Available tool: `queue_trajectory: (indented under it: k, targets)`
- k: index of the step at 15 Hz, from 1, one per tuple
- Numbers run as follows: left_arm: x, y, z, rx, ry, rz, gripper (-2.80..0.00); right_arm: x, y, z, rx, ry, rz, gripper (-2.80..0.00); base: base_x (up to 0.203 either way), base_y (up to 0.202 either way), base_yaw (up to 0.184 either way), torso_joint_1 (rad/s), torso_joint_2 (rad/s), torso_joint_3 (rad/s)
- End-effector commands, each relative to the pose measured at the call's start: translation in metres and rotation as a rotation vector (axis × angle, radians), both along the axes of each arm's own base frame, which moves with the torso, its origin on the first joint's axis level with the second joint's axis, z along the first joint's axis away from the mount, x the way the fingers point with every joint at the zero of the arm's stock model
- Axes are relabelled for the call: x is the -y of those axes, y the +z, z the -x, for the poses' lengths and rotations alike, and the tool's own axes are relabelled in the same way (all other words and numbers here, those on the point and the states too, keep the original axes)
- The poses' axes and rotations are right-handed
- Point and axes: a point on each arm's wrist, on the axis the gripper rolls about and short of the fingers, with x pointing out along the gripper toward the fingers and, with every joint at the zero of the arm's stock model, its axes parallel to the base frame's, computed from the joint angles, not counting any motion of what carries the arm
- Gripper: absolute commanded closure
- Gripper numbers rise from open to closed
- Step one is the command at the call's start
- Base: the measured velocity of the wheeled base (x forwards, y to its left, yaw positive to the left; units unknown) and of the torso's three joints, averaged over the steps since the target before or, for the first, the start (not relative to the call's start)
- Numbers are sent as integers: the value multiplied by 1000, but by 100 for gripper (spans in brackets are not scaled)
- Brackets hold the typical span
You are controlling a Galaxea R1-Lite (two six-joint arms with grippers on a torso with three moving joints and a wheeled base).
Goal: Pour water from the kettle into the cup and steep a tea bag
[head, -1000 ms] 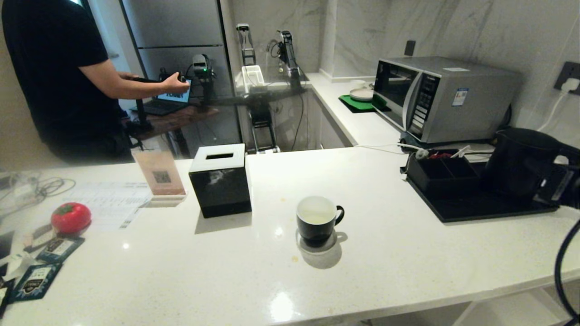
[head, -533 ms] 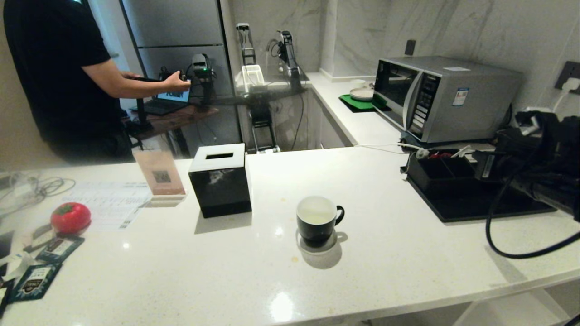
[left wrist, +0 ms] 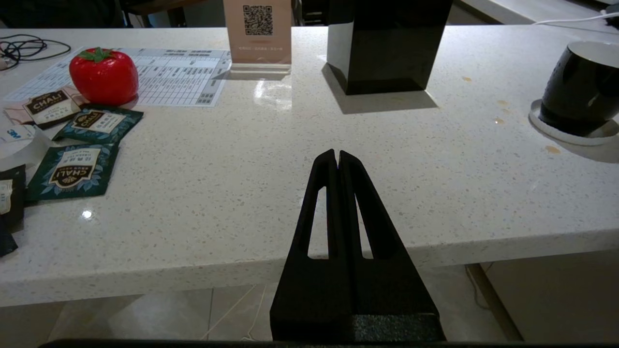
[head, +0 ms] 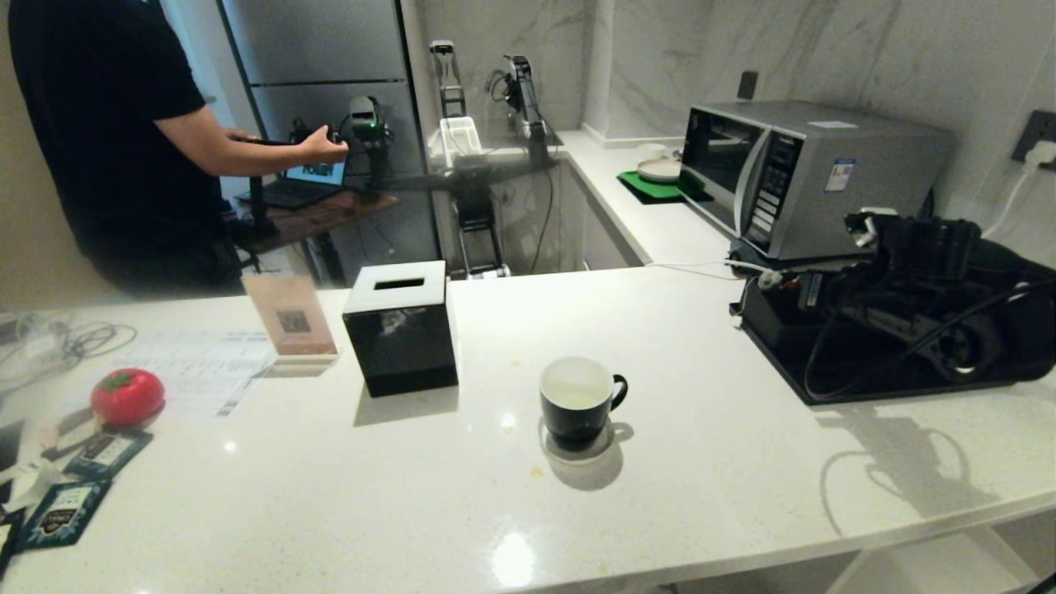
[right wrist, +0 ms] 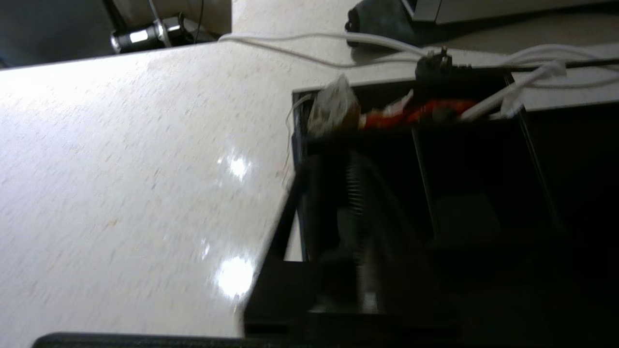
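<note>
The cup (head: 576, 398) stands upright near the middle of the white counter (head: 701, 478) on a small pale coaster, its handle turned toward the robot's right, with a pale pool of water (head: 571, 398) low against its white inside. To the robot's right a low black compartment tray (head: 767, 326) sits against the microwave (head: 808, 177). The right arm reaches across this tray and covers most of the kettle (head: 1019, 289), of which only a dark bulk shows behind the arm. In the right wrist view the right gripper (right wrist: 360, 208) hangs over the tray's compartments, dark on dark and blurred, its fingers slightly spread and opening. The tea bag (right wrist: 333, 108) lies at the tray's far corner beside red packets. The left gripper (left wrist: 337, 162) hovers at the counter's near edge, fingers pressed together, holding nothing. A black tissue box (head: 402, 326) stands beyond the cup.
</note>
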Motion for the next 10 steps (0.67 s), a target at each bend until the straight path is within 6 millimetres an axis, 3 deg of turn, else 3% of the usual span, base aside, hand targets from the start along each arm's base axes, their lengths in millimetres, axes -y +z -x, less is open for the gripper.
queue_trajectory:
  k: [1, 6, 10]
  targets:
    - [0, 0, 0, -1, 0, 1, 0, 3, -14, -28, 3, -19, 3, -280, 0, 0, 0, 0, 0, 0]
    - [0, 0, 0, -1, 0, 1, 0, 14, -14, -75, 105, -112, 24, -280, 0, 0, 0, 0, 0, 0]
    - [0, 0, 0, -1, 0, 1, 0, 17, -16, -78, 99, -116, 21, -280, 0, 0, 0, 0, 0, 0]
